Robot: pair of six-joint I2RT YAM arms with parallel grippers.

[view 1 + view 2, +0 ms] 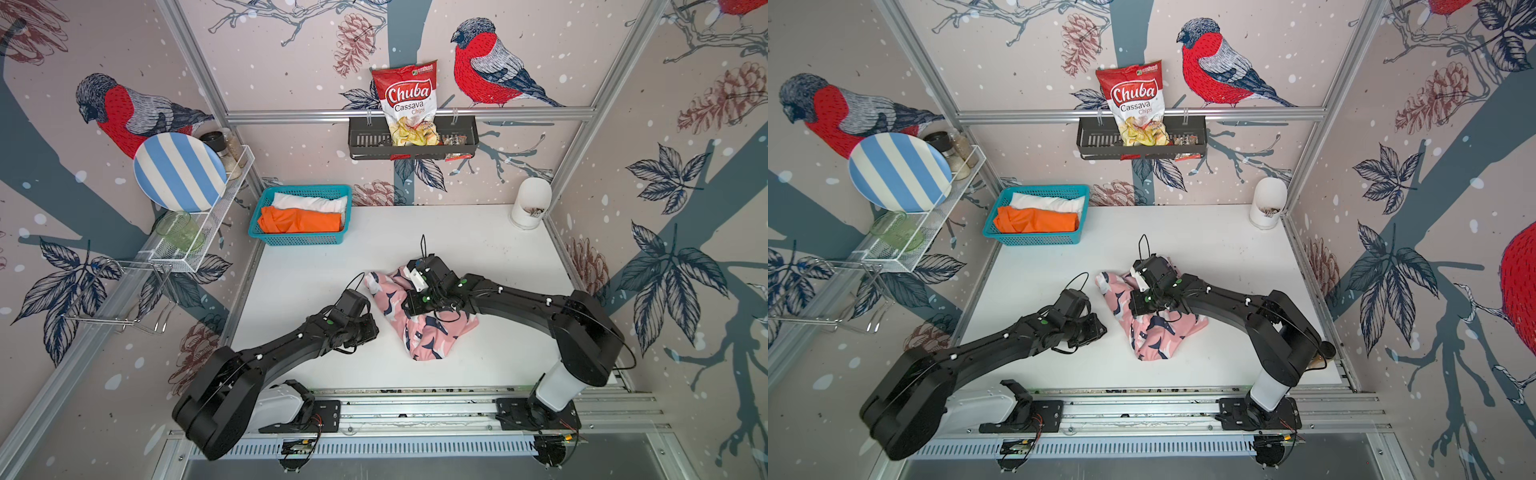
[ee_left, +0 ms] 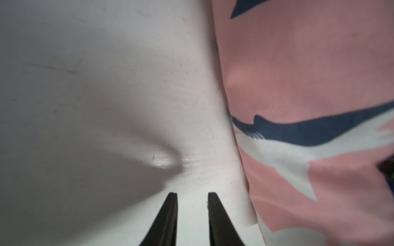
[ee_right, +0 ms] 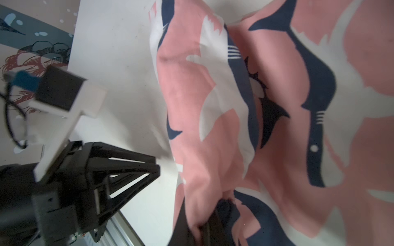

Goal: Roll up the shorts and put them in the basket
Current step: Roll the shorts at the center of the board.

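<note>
The pink shorts (image 1: 419,332) with navy-and-white shapes lie crumpled in the middle of the white table (image 1: 478,249). My right gripper (image 3: 200,225) is shut on a fold of them, with the cloth bunched between its jaws. My left gripper (image 2: 192,193) hovers just over bare table beside the left edge of the pink shorts (image 2: 298,74). Its jaws stand a little apart with nothing between them. The white shorts (image 1: 311,203) and the orange shorts (image 1: 299,220) lie rolled in a teal basket (image 1: 266,203) at the back left.
A white cylinder holder (image 1: 530,203) stands at the back right corner. On the left wall, a wire shelf (image 1: 232,183) carries a striped plate (image 1: 178,170) and a green glass (image 1: 178,230). A chips bag (image 1: 405,104) sits in a black rack on the back wall.
</note>
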